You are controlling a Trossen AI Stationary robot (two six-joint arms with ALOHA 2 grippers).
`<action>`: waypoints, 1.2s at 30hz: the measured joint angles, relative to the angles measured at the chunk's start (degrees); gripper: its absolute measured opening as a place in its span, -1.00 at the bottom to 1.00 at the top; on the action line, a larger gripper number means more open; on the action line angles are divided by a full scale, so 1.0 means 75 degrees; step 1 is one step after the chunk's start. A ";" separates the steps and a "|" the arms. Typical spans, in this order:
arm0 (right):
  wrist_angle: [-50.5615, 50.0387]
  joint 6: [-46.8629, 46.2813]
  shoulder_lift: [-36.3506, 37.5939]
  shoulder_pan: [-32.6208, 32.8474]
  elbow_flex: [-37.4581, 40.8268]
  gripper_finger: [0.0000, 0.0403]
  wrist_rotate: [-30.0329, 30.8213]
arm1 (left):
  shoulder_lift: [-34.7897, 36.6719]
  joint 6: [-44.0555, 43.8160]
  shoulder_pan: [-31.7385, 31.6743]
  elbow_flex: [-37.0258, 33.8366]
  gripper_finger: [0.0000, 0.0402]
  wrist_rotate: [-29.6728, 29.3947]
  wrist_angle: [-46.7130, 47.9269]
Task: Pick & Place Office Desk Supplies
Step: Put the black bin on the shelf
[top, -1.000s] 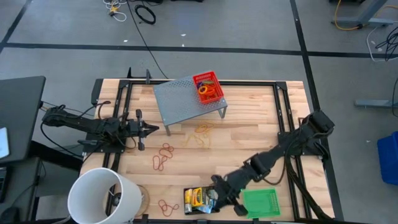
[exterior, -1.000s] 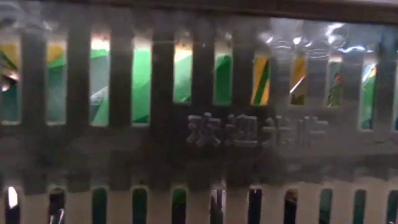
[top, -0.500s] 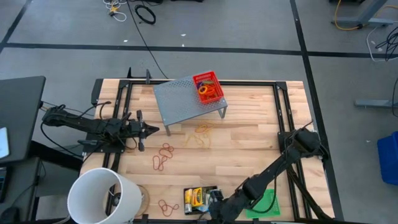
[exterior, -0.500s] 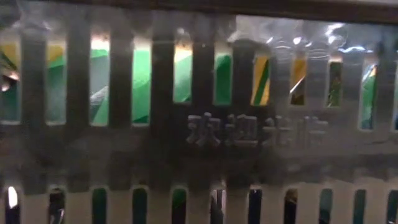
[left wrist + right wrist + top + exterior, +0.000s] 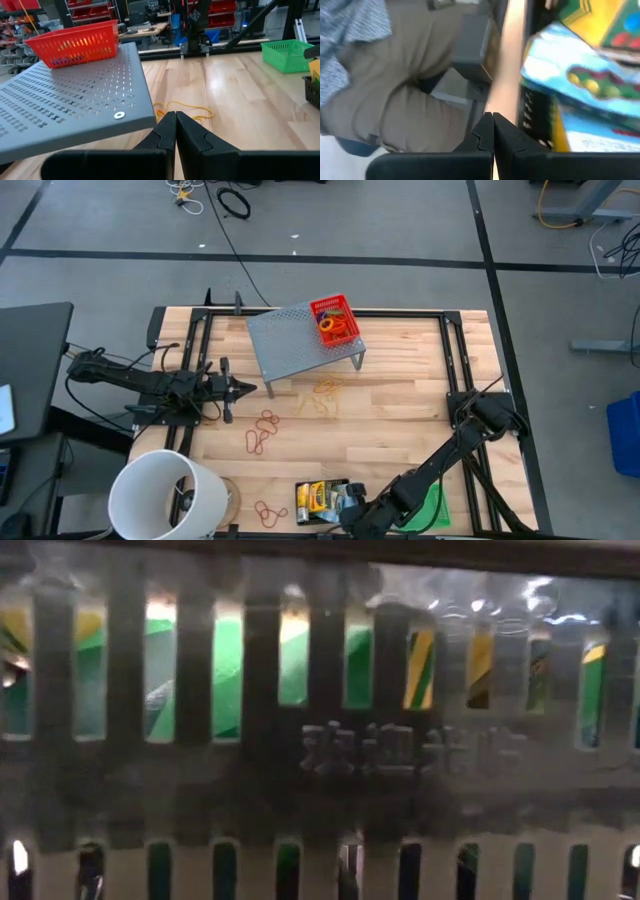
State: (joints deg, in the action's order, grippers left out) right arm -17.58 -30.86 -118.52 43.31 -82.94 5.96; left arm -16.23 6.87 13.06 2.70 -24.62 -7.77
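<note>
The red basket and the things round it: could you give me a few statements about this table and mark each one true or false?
1. The red mesh tray sits on top of the grey riser. True.
2. The red mesh tray is empty. False: it holds orange rings.
3. The left gripper has its fingers shut, holding nothing. True.
4. The green mesh tray stands on the riser too. False: it lies on the wooden table, near the front edge.
5. Rubber bands lie loose on the table. True.
6. The white bucket stands beside the right arm. False: it is at the left front corner.
</note>
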 joint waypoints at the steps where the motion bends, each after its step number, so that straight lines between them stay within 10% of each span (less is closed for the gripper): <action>1: -0.0053 0.0022 -0.0005 0.0000 0.0000 -1.00 0.0079 | 0.0000 0.0000 0.0000 0.0000 -0.93 0.0000 -0.0005; 36: -0.2539 0.1616 0.0099 -0.1735 -0.0009 -1.00 0.3212 | 0.0000 -0.0093 0.0000 0.0000 -0.93 0.0003 0.0015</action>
State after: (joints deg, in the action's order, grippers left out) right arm -36.62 -18.74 -117.78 30.30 -83.00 30.05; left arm -16.23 6.18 13.06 2.70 -24.60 -7.66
